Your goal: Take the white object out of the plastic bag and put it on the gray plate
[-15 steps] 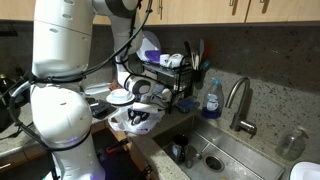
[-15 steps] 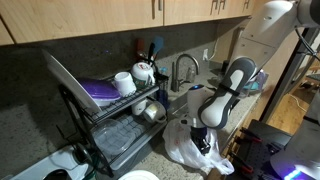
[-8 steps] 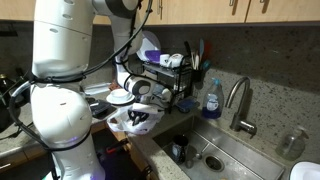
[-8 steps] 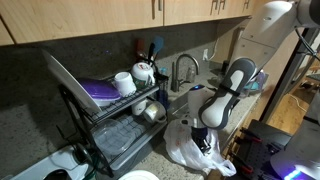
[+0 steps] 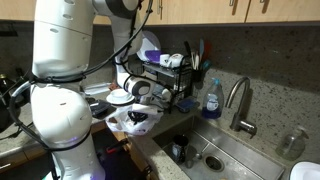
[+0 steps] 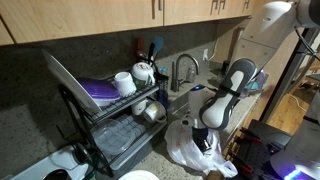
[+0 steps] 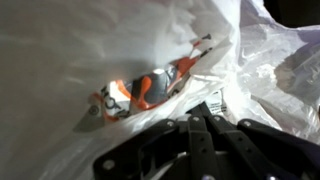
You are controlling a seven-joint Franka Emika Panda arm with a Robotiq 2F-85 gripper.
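One claw (image 7: 205, 120) closed, tips together, in plastic bag (image 7: 70, 55); orange-white obj (image 7: 148, 90) just ahead.

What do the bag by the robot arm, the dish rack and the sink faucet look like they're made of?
Crumpled whitish translucent bag: thin plastic film, glossy, judging by its shiny folds and the light passing through. Black two-tier dish rack: thin bars, probably coated metal wire, dull finish. Curved silver faucet: likely polished metal, given its bright reflections.
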